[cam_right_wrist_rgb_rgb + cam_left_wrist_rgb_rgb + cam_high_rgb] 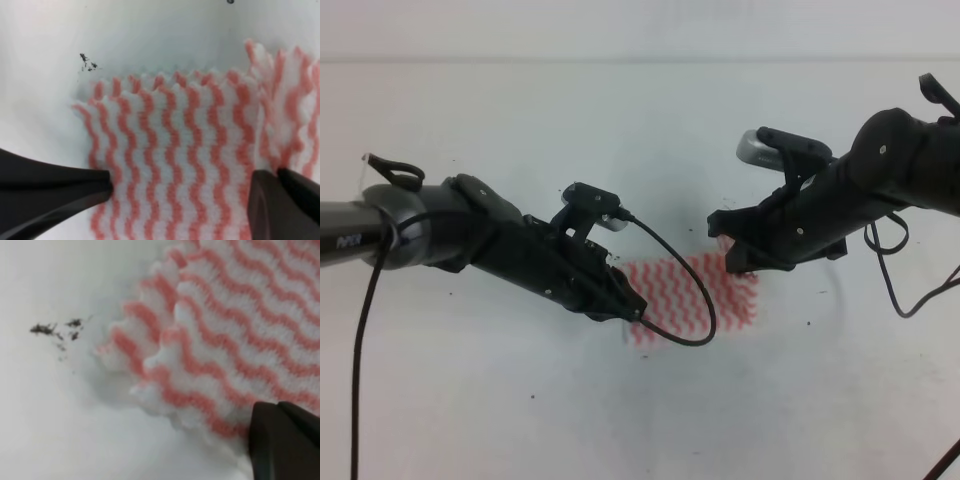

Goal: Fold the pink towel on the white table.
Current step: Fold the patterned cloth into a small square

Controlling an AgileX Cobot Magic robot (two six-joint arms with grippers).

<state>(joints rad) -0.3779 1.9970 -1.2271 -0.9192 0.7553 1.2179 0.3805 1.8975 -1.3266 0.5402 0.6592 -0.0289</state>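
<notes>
The pink towel (695, 295) lies on the white table (620, 110), small and with layered edges. My left gripper (632, 305) is down at its left edge. The left wrist view shows the towel (235, 330) with two stacked wavy edges and only one dark finger (287, 442) resting on its lower corner, so the jaw state is unclear. My right gripper (732, 262) is at the towel's upper right corner. It is closed (180, 195), its fingers (55, 192) together on the striped cloth (175, 145). A raised flap sits between the fingers.
A black cable (685, 290) from the left arm loops over the towel's left half. Dark specks (55, 330) mark the table just beyond the towel's corner, and the same specks (87, 62) show in the right wrist view.
</notes>
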